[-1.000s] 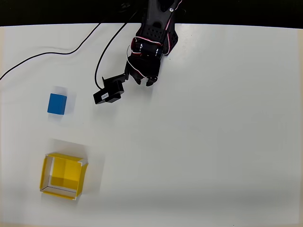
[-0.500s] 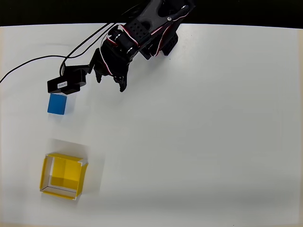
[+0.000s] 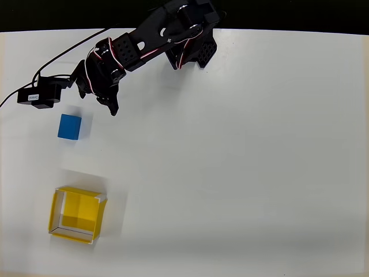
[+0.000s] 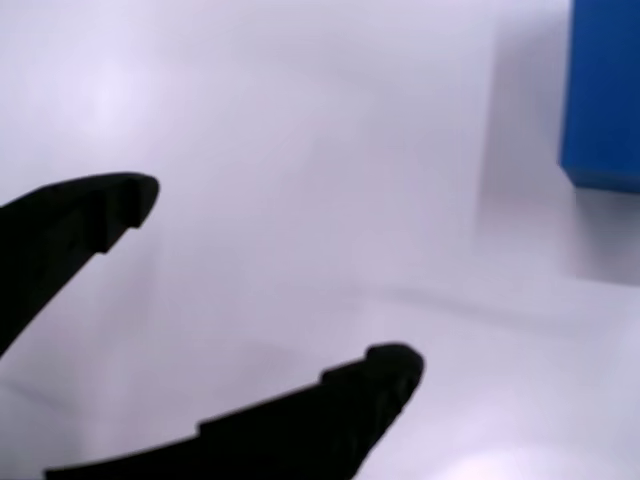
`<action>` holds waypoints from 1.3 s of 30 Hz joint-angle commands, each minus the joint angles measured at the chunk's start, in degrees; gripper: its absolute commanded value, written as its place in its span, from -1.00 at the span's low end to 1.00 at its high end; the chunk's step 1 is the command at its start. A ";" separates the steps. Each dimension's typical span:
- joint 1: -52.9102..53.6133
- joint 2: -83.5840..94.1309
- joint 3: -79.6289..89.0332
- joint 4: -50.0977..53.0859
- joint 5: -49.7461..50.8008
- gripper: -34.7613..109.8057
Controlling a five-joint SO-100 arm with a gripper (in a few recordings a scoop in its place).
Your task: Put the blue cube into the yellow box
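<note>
Overhead view shows the blue cube (image 3: 70, 126) on the white worktop (image 3: 242, 150), well apart from the yellow box (image 3: 76, 214) below it. Wrist view shows the tool (image 4: 270, 285) with jaws apart, cube (image 4: 603, 95) at upper right.

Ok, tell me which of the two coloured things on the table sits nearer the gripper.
The blue cube. It lies just below and left of the open gripper in the overhead view, while the yellow box sits farther down, near the bottom edge.

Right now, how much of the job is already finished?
Nothing is done yet: the cube sits on the table, outside the empty box. In hand: the open tool holds nothing and hangs up and to the right of the cube in the overhead view. Left: grasp, carry, drop it in the box.
</note>
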 commanded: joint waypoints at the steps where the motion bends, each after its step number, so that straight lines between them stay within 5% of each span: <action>1: 2.46 -1.14 -7.91 -3.60 -1.85 0.13; 16: 2.72 -15.29 -15.64 -16.70 1.41 0.16; 39: 2.64 -30.85 -33.57 -20.57 10.20 0.15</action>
